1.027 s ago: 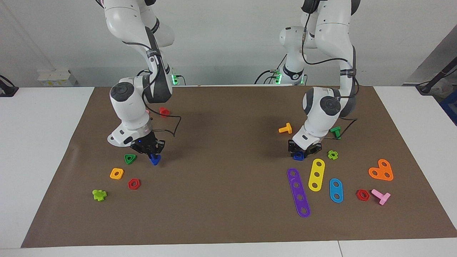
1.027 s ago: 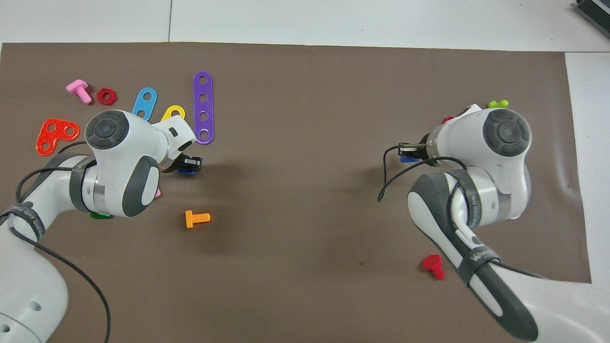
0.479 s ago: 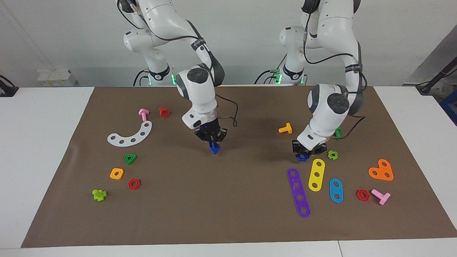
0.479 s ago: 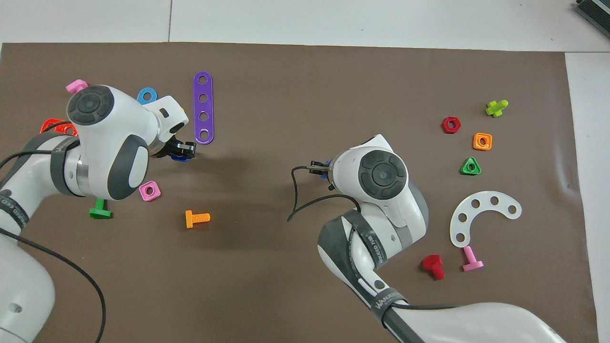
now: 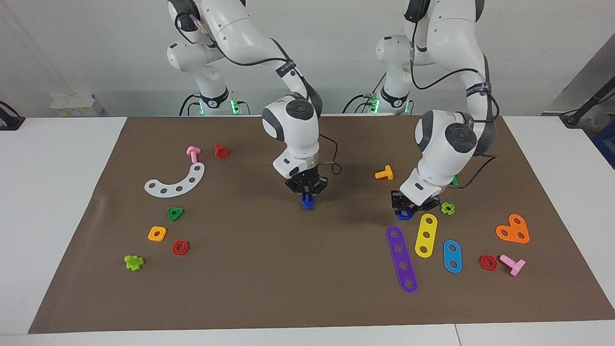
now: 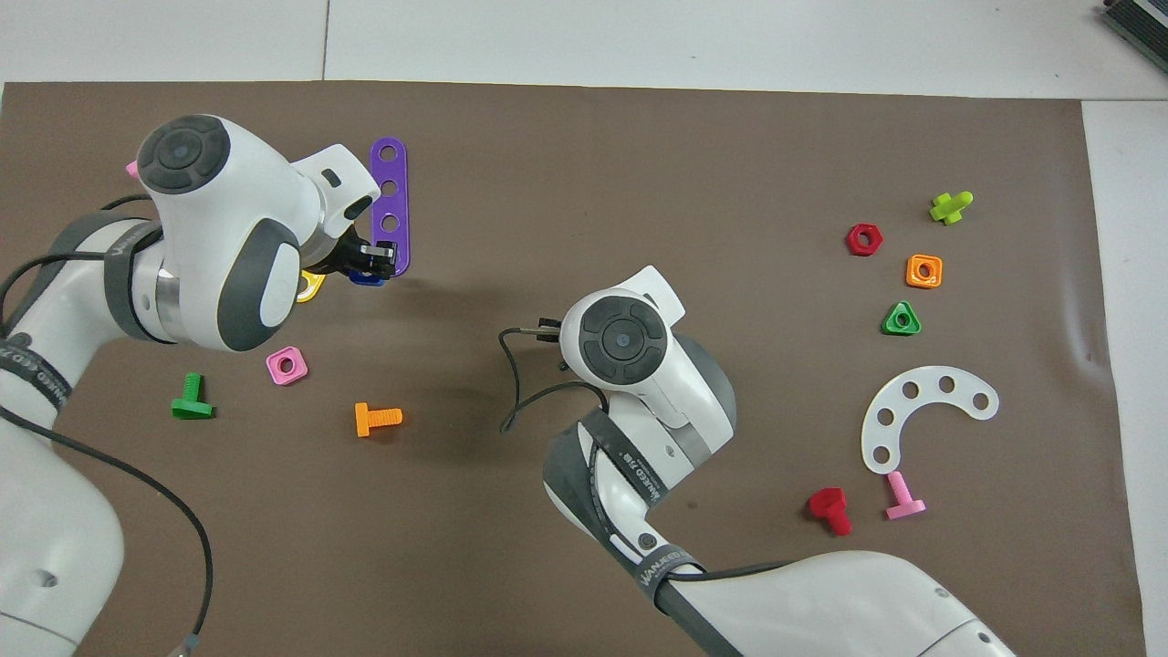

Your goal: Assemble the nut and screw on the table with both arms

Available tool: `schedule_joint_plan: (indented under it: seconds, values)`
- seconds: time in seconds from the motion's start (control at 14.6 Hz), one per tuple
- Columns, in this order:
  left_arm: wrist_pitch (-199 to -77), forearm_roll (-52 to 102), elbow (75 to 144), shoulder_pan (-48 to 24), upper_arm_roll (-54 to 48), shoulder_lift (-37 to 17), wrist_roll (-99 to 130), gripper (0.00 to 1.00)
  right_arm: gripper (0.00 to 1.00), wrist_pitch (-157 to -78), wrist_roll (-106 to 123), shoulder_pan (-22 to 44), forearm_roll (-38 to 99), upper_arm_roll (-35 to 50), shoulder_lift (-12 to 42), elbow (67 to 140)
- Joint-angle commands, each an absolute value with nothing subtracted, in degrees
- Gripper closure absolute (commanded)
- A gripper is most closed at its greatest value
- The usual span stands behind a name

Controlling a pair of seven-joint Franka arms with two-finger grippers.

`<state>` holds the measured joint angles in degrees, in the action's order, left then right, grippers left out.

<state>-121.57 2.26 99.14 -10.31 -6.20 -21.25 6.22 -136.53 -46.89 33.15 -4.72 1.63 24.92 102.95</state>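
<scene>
Right tool (image 5: 307,193) clamped on the screw (image 5: 307,202), low over mid-bench. Left tool (image 5: 409,207) clamped on the nut (image 5: 405,216), well above the mat toward the left arm's end. Light, stiff, slick plastic, 2 small pieces; best pinched on flat faces.

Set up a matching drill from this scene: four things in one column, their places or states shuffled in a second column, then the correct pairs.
Things
1. screw
2. nut
3. orange bolt
4. white curved strip

Places
A. lying on the mat beside the pink bolt, toward the right arm's end
B. held by the left gripper, beside the purple strip
C. held by the right gripper, over the middle of the mat
D. lying on the mat, nearer to the robots than the purple strip

Pairs: 1-C, 2-B, 3-D, 4-A
</scene>
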Motion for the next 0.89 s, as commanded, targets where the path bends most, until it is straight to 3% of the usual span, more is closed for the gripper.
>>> schedule_joint_plan:
  seconds: [0.0,0.14,0.21,0.27,0.34,0.82]
  values:
    - [-121.0,4.1,96.1,-13.4,-5.5,-22.7,10.2,1.00,0.49,-133.7,-47.9,32.6,-6.0,1.5,25.2,101.2]
    - [-121.1,5.4,95.5,-15.2,-5.4,-23.0,13.8,1.00,0.47,-129.7,-47.1,31.8,-6.1,1.0,23.1,101.1]
    - [-121.3,5.5,95.2,-15.6,-5.4,-23.2,14.5,1.00,0.35,-128.2,-46.2,30.7,-6.1,1.0,22.1,101.3]
    - [-121.4,5.6,94.6,-16.2,-5.4,-23.6,14.9,1.00,0.07,-127.8,-45.7,29.5,-5.9,1.1,20.5,101.9]
    - [-121.5,5.7,94.0,-17.4,-5.4,-23.7,16.2,1.00,0.00,-127.1,-45.5,28.6,-5.5,1.1,18.6,102.6]
    - [-125.2,6.3,92.6,-26.9,-5.4,-25.0,25.1,1.00,0.00,-116.4,-32.5,19.6,-4.5,1.2,5.9,102.7]
